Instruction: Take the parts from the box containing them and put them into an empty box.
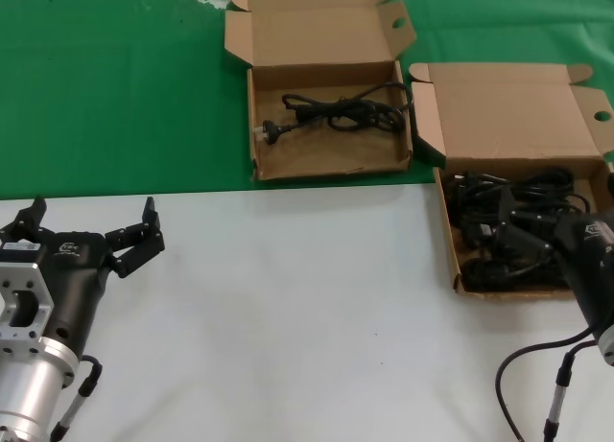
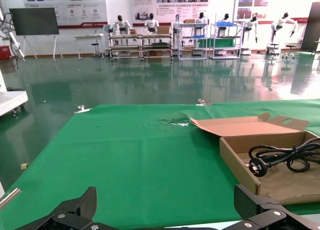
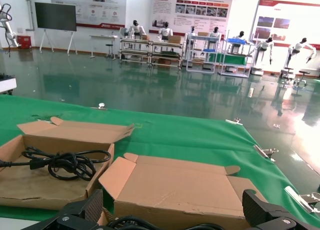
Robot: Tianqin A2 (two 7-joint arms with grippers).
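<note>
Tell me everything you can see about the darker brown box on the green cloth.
The darker brown box is a shallow corrugated cardboard mailer, lying open with its lid folded back flat and small side flaps splayed out. It sits on the green cloth, its front edge near the white surface, just left of the lighter box. Inside lies one black power cord, loosely coiled, plug toward the left wall. Neither tool touches it.

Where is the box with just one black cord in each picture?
Head view: the darker brown box, top middle, on the green cloth.
Left wrist view: lower right edge.
Right wrist view: lower left.
Shared landmark: the single black cord inside it.
</note>
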